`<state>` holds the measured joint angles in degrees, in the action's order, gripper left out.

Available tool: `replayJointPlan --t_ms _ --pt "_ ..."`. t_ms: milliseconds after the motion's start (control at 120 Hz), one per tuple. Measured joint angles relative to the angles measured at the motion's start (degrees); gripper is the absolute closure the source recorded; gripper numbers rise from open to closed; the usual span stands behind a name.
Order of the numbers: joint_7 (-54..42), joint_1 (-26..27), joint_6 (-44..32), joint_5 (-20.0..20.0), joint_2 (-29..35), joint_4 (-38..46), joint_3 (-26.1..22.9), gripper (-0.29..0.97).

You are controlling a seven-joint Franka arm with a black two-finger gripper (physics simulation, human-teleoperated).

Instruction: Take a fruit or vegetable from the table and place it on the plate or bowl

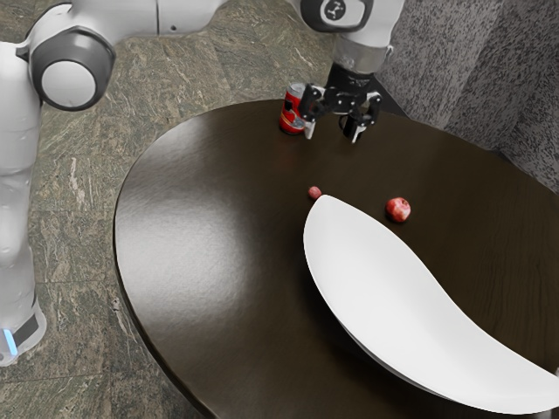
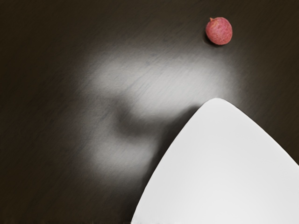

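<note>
- The larger red fruit (image 1: 398, 209) lies on the dark round tabletop (image 1: 201, 262), just beside the far edge of the white plate (image 1: 393, 297), and nothing is holding it.
- A smaller red fruit (image 1: 314, 192) lies at the pointed end of the plate, close to its rim, toward the exterior view's left of the larger one.
- Both fruits are on the tabletop and not on the plate.
- The tool (image 1: 334, 127) hangs over the far part of the tabletop, well apart from both fruits. Its two fingers stand apart and there is nothing between them.
- From the tool, the smaller fruit lies toward the camera, and the larger fruit toward the camera and the exterior view's right.
- In the wrist view a red fruit (image 2: 218, 31) lies on the tabletop, apart from the tip of the plate (image 2: 224, 168). It is the smaller of the two fruits.
- A red can (image 1: 292, 109) stands upright just beside the tool, on the exterior view's left.
</note>
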<state>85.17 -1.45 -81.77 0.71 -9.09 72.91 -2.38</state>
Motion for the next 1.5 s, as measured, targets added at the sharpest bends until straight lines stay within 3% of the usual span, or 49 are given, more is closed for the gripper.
replayJointPlan --t_ms 125,208,258,383,617,733,808,917,975,1250,1500 --pt "8.6 1.0 0.2 -0.2 0.0 -0.1 -0.1 0.00" --pt "7.6 0.6 0.3 -3.2 0.6 -0.3 0.3 0.00" --pt "4.7 0.3 0.4 -1.9 2.6 -0.3 0.4 0.00" --pt "-11.8 -0.8 1.2 -1.7 5.7 -0.3 1.2 0.00" --pt "-49.0 0.4 1.0 -2.8 2.5 0.8 1.7 0.00" --pt "-64.2 -0.4 -5.3 -2.6 5.2 11.7 4.1 0.00" --pt "-72.5 -1.5 -12.5 -2.6 10.2 22.6 4.5 0.01" --pt "-82.9 -2.6 -21.4 -2.6 10.6 27.7 4.6 0.02" --pt "-88.0 -0.6 -24.7 -2.6 10.2 28.9 6.4 0.02" --pt "-109.1 2.5 -34.3 -3.9 5.6 29.4 8.9 0.03" --pt "-124.2 -5.9 -38.1 -4.5 0.7 29.1 8.8 0.04"
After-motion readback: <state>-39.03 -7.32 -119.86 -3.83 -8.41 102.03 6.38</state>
